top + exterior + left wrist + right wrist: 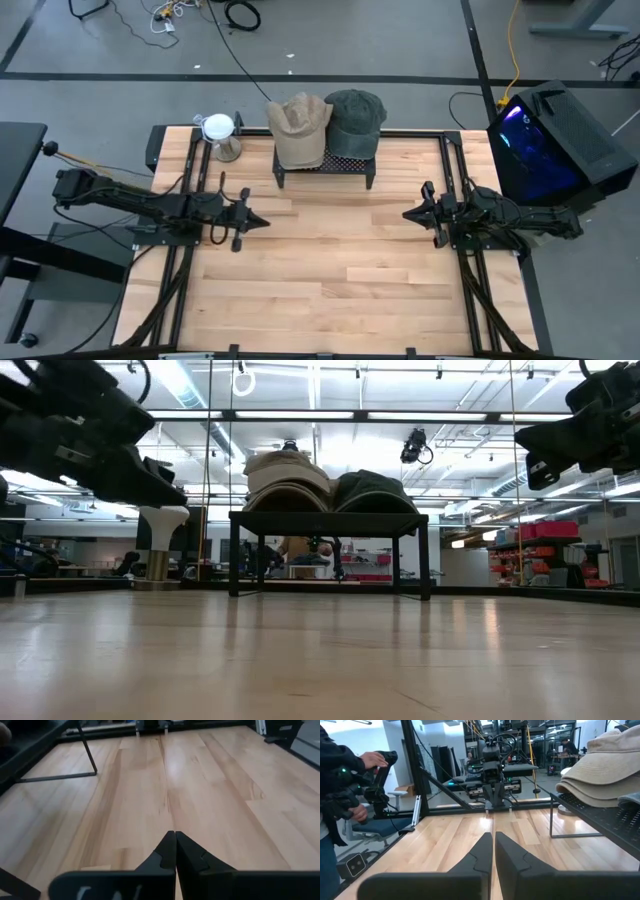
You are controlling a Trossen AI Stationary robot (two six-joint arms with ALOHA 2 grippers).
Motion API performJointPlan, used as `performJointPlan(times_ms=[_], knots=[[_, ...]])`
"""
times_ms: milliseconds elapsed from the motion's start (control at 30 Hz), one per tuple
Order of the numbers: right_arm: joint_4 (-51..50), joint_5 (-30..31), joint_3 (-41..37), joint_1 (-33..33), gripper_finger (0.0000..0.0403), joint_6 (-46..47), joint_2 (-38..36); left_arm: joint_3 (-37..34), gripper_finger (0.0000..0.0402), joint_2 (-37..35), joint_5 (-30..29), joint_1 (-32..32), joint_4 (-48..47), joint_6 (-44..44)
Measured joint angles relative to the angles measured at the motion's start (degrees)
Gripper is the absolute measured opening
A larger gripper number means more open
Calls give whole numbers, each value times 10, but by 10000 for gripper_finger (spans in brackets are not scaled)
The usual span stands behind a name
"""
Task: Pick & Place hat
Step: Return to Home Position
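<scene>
Two caps lie side by side on a black wire stand at the table's far middle: a tan cap on the left and a dark green cap on the right. The low view shows them too, the tan cap and the green cap, resting on the stand's top. My left gripper hovers shut over the table's left part, pointing right. My right gripper hovers shut over the right part, pointing left. Both are well in front of the stand and touch nothing.
A white hat form on a post stands at the far left, beside the stand. Black frame rails run along the table's sides. A lit computer case sits beyond the right edge. A person's hands show past the table.
</scene>
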Motion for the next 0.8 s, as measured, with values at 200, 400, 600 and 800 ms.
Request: performJointPlan(times_ms=[200,400,600,800], knots=[[0,0,0,0,25,0,0,-37,0,-47,0,0,15,0],[0,0,0,0,25,0,0,-65,0,-64,14,0,48,3],[0,0,0,0,25,0,0,-65,0,-66,15,0,44,15],[0,0,0,0,25,0,0,-65,0,-123,14,4,-18,35]])
